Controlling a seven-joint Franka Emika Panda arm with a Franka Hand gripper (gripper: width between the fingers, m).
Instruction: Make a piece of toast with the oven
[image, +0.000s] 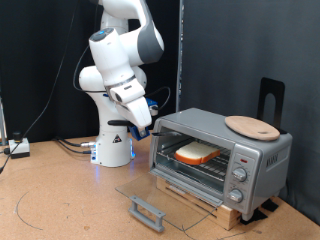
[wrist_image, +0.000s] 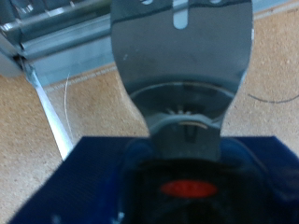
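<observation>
The silver-grey oven (image: 222, 150) stands at the exterior view's right on a wooden slatted base (image: 205, 196). Its glass door (image: 165, 198) hangs open and lies flat in front, with the grey handle (image: 147, 212) at its near edge. The piece of toast (image: 197, 152) lies on the wire rack inside. My gripper (image: 143, 127) hangs just beside the oven's open mouth, on the exterior view's left of it, with a spatula held between the fingers. The wrist view shows the spatula's grey blade (wrist_image: 182, 65) and my blue gripper (wrist_image: 187, 182).
A round light wooden board (image: 252, 126) lies on the oven's top, with a black stand (image: 271, 100) behind it. Cables (image: 70, 145) and a small box (image: 18, 148) lie on the brown table at the exterior view's left. A metal edge (wrist_image: 47, 33) shows in the wrist view.
</observation>
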